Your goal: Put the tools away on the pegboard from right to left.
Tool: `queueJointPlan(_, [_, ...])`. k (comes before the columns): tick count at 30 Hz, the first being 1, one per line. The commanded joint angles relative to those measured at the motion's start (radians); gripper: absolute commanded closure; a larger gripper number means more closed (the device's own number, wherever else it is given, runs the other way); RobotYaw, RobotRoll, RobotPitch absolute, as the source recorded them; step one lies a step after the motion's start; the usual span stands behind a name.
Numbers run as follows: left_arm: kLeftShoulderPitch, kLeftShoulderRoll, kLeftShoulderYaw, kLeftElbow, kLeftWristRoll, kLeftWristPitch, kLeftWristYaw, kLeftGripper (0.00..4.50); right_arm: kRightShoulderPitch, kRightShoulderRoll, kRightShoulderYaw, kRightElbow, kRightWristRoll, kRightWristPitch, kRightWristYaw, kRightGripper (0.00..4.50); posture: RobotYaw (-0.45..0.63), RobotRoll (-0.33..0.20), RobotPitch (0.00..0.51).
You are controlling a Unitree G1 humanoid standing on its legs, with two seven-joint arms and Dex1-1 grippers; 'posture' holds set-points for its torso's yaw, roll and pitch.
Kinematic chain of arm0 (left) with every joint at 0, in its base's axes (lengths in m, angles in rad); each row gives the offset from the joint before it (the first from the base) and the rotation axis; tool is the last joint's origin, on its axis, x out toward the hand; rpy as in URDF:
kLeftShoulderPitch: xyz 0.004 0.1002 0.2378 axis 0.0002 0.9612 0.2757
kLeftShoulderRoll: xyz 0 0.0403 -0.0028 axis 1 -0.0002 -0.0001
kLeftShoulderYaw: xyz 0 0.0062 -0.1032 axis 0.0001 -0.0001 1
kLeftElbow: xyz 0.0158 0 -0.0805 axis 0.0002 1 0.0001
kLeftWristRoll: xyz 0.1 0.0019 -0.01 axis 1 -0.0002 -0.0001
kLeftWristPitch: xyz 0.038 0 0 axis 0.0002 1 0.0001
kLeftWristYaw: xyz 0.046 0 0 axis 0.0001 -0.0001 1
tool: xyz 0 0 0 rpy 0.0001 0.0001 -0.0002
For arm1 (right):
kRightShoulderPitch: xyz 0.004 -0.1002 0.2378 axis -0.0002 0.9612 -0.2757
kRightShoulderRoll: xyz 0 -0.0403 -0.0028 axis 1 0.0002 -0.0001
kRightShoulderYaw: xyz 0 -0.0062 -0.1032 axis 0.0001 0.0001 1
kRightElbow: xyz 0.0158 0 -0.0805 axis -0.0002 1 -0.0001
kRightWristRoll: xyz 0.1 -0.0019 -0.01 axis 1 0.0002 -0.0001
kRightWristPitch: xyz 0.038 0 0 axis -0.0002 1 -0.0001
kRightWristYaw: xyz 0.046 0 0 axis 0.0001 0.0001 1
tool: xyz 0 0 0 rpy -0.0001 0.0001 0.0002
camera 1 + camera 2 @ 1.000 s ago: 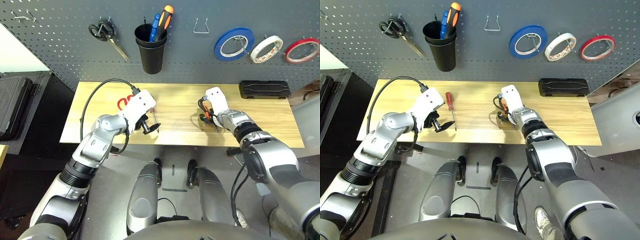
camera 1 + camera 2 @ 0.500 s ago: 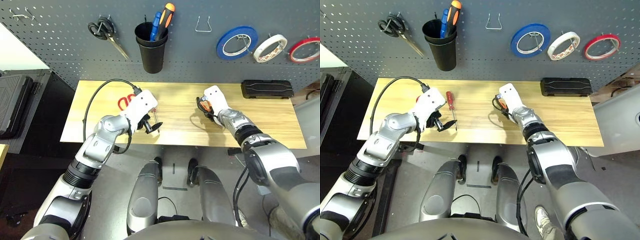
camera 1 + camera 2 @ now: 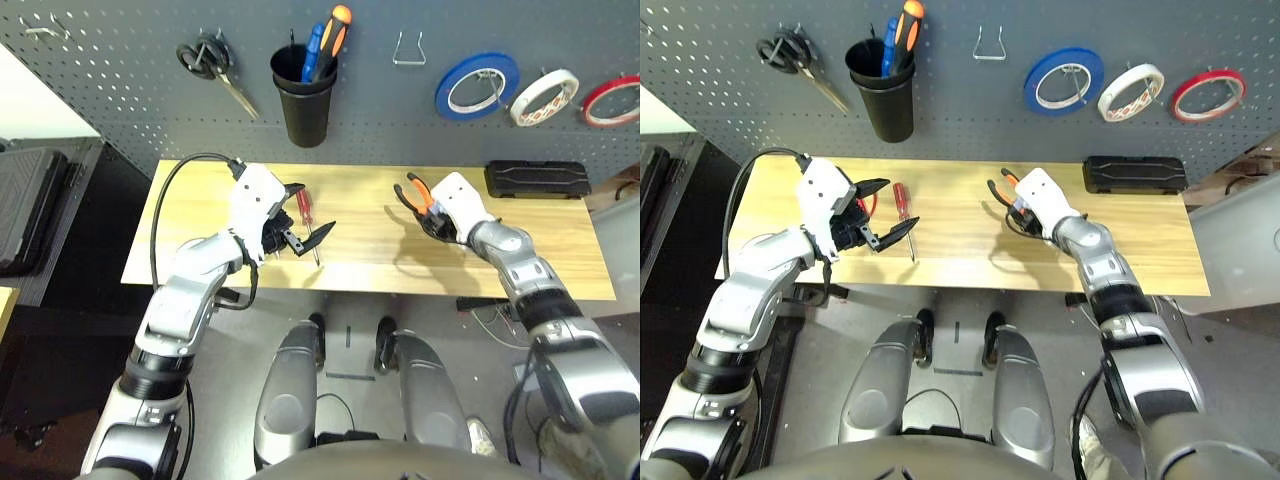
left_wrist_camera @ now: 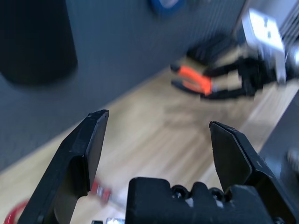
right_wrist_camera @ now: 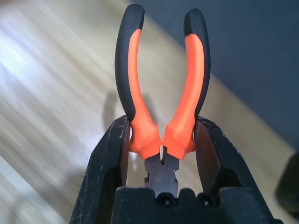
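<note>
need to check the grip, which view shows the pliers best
The right wrist view: the pliers sit close up, clamped near the pivot by the right gripper. Both eye views show them small, held above the table; the left wrist view shows them blurred.

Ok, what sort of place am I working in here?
Most likely a workshop bench: a dark pegboard with hooks holds tape rolls and black-handled scissors, a black cup holds screwdrivers, and a wooden table stands below it.

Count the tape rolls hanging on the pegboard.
3, side by side on the pegboard's right part: blue tape roll, cream-white tape roll, red tape roll, farthest right.
</note>
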Motion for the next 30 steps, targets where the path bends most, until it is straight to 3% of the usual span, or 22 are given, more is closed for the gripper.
queueJointPlan(1, [-0.002, -0.017, 0.011, -0.089, -0.061, 0.058, 0.032, 0.00, 0.062, -0.025, -0.026, -0.081, 0.044, -0.067, 0.034, 2.36, 0.23, 0.000, 0.261])
queueJointPlan(13, [-0.100, -0.014, 0.052, -0.174, -0.148, 0.123, 0.118, 0.00, 0.174, -0.036, -0.114, -0.229, 0.115, -0.233, -0.014, 2.36, 0.22, 0.000, 0.240])
queueJointPlan(24, [-0.134, 0.015, 0.058, -0.118, -0.157, 0.092, 0.108, 0.00, 0.118, -0.050, -0.157, -0.380, 0.063, -0.344, -0.124, 2.36, 0.19, 0.000, 0.226])
queueJointPlan(30, [-0.147, 0.021, 0.051, -0.078, -0.153, 0.064, 0.100, 0.00, 0.034, -0.025, -0.149, -0.430, 0.020, -0.384, -0.211, 2.36, 0.18, 0.000, 0.222])
